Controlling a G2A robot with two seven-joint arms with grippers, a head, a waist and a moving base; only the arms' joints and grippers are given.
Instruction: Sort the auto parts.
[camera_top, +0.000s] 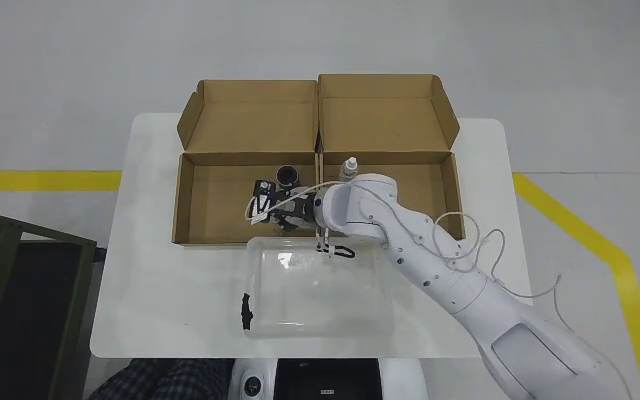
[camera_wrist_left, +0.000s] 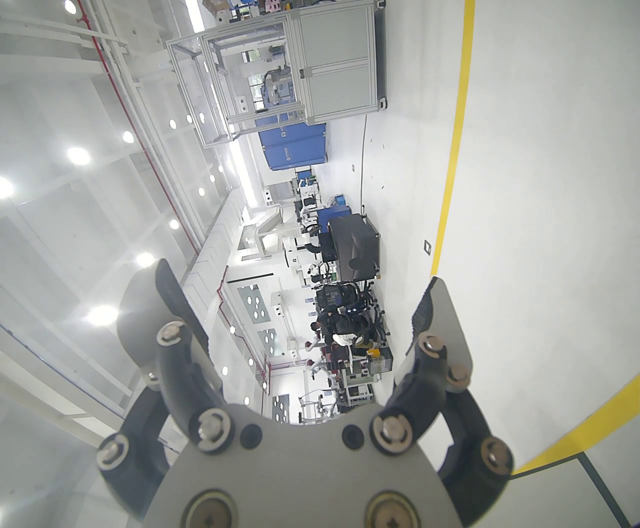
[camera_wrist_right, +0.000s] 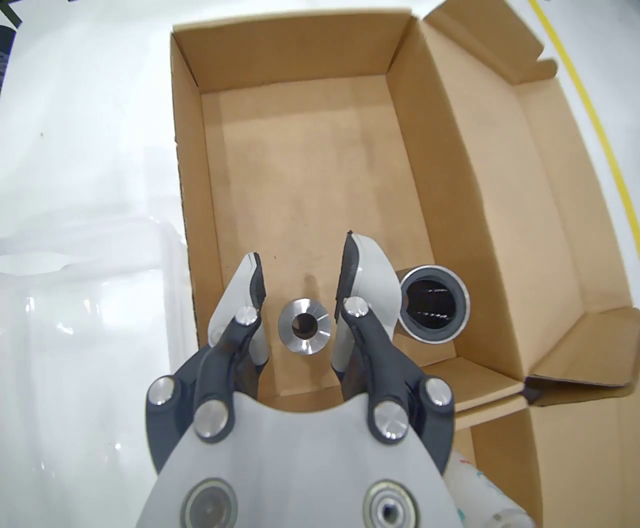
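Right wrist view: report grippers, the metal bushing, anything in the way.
Right gripper open over the metal bushing on the cardboard box floor. Left gripper open, empty, facing the room. Black cylindrical filter close beside the bushing.

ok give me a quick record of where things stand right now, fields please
right hand: open, above the left box
silver bushing: on that box's floor, between the fingers, not gripped
black cylinder: same box, beside the bushing
right box: holds a white bottle-shaped part
clear bin: in front of the boxes, nearer the robot
left hand: open, holding nothing
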